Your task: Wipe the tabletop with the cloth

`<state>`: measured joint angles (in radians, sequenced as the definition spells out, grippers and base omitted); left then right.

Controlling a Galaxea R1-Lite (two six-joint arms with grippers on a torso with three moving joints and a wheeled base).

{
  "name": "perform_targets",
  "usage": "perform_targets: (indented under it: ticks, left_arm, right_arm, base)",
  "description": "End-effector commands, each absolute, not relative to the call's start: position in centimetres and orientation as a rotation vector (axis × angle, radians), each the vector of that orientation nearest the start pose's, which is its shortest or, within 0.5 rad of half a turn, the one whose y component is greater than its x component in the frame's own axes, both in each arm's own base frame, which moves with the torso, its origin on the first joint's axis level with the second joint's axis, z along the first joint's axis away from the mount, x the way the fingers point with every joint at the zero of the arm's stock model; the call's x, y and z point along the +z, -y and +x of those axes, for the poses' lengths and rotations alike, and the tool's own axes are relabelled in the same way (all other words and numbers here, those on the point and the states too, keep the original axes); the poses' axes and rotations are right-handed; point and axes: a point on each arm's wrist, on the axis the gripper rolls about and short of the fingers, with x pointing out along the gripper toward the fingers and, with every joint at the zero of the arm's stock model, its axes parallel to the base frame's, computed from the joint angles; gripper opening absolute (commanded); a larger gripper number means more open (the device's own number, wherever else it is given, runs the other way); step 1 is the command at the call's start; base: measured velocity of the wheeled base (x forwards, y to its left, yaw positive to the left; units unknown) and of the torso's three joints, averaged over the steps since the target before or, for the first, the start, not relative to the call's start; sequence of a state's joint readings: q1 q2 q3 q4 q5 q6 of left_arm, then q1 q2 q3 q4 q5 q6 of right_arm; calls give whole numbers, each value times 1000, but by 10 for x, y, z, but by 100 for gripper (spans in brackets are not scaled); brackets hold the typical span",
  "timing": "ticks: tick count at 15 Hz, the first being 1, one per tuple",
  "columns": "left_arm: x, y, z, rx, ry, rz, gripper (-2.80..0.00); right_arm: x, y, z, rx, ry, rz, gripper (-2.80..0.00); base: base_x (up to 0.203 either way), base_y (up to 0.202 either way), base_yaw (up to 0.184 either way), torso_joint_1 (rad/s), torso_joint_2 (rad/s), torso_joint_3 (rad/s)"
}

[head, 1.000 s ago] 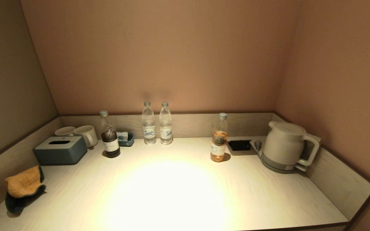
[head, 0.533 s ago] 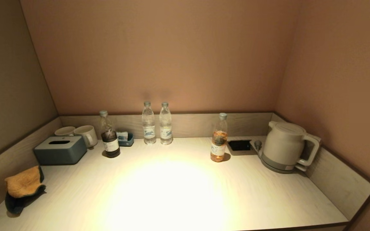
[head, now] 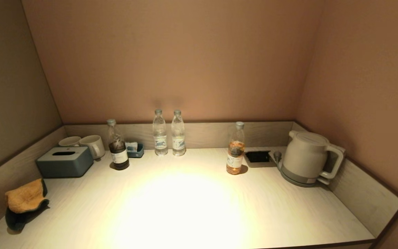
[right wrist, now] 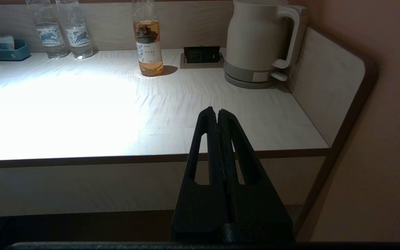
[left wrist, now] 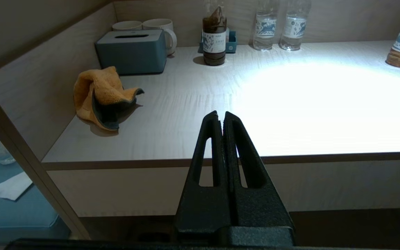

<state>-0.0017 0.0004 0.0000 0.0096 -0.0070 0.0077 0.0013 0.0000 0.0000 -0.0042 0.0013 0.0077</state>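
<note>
Fingers pressed together and holding nothing, the left gripper [left wrist: 221,116] hangs in front of the tabletop's [left wrist: 193,114] near edge, off the surface. Ahead of it and off to its left, the cloth [left wrist: 101,98] lies crumpled against the side rim, orange face up with its dark underside showing. Beyond the cloth stands a grey-blue tissue box [left wrist: 132,50], then two mugs [left wrist: 159,27]. The right gripper [right wrist: 214,113], likewise closed and empty, hangs before the same edge, with a kettle [right wrist: 259,41] far ahead to its right.
</note>
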Motion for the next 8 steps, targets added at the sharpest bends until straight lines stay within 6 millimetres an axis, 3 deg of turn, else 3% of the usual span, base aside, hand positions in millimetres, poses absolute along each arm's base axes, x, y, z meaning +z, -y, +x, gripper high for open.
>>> perform_targets:
  ticks: [1,8]
  left_arm:
    - [74,0,-23,-8,-11,8,-280]
    - [75,0,-23,-8,-9,8,-280]
  right_arm:
    - [76,0,-23,5,5,8,-280]
    - [76,0,-23,3,5,8,-280]
  base:
    - [0,0,0,0,0,0]
    - [0,0,0,0,0,0]
